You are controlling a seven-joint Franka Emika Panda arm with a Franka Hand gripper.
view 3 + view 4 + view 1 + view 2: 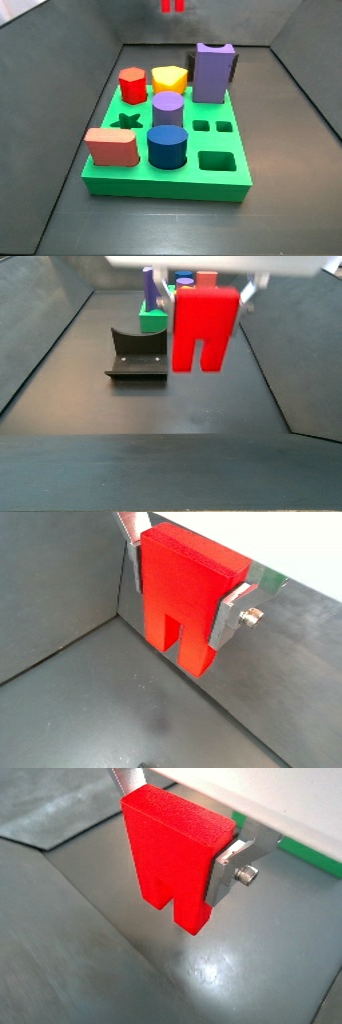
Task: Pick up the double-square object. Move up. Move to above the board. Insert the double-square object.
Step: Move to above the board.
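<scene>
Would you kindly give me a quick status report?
Tool shut on red block, held above floor. Board not yet reached. Fixture beside block.

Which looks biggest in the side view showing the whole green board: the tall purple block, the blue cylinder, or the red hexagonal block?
1. The tall purple block looks largest.
2. The blue cylinder.
3. The red hexagonal block looks smallest, though it stands farther from the camera, so that gap is unsure.
The gripper is out of this view.

Double-square object [187, 597] upright between gripper [187, 587] jaws, legs above dark floor [80, 712].
</scene>
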